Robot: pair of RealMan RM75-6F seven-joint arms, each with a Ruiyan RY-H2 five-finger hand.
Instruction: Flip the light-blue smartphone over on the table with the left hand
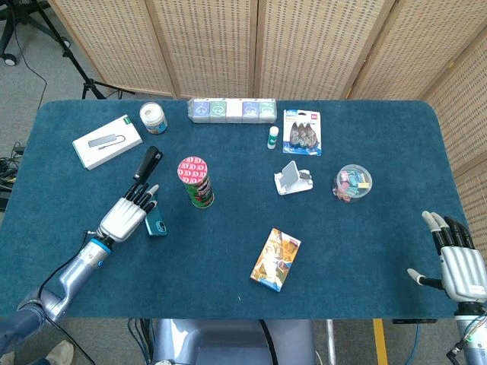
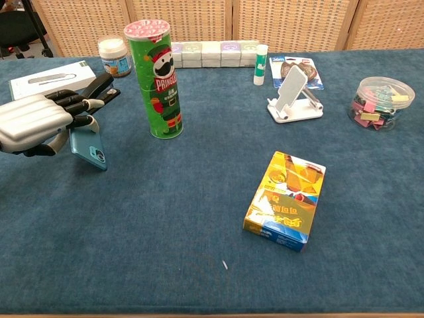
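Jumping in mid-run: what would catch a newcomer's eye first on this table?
First, the robot's metallic left hand at the table's near-left, tilting the light-blue smartphone up on its edge, camera side facing out. Next, the tall green Pringles can with a red lid standing upright just right of it, and the yellow and blue card box lying flat toward the front. The right hand hangs open at the far-right edge.

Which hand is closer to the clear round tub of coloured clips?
Right. The right hand hovers at the table's near right corner, a little way from the clear round tub of coloured clips; the left hand is across the table, holding the light-blue smartphone.
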